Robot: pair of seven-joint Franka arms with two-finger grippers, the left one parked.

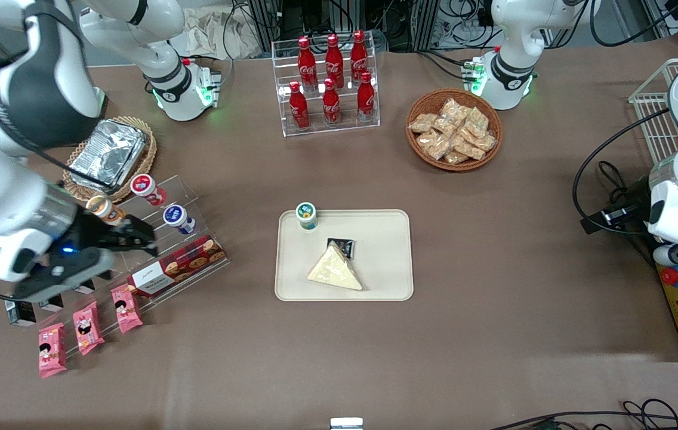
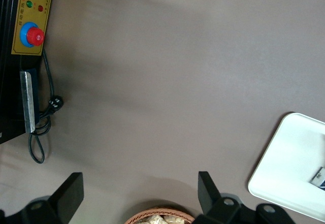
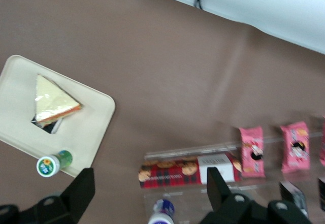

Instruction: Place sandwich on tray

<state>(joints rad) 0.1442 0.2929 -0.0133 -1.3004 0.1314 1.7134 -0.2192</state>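
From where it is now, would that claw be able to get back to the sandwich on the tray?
Probably yes. The gripper hangs open above the clear snack rack, off toward the working arm's end. The sandwich lies uncovered on the tray, with bare table between; only a small cup stands nearby.

Right arm reaching in low from working arm's end of table, forearm white w/ dark joint covers, wrist angled down toward table centre. Gripper (image 1: pixel 145 239) black, hanging above tabletop, holding nothing. Fingers (image 3: pixel 81 191) spread wide, clear gap between, tips pointing upward in wrist view. Blue LED lit on wrist housing. Cable trailing off forearm. Upper arm segment looming large nearest front cam, elbow raised, base mounted at table edge farther from cam.
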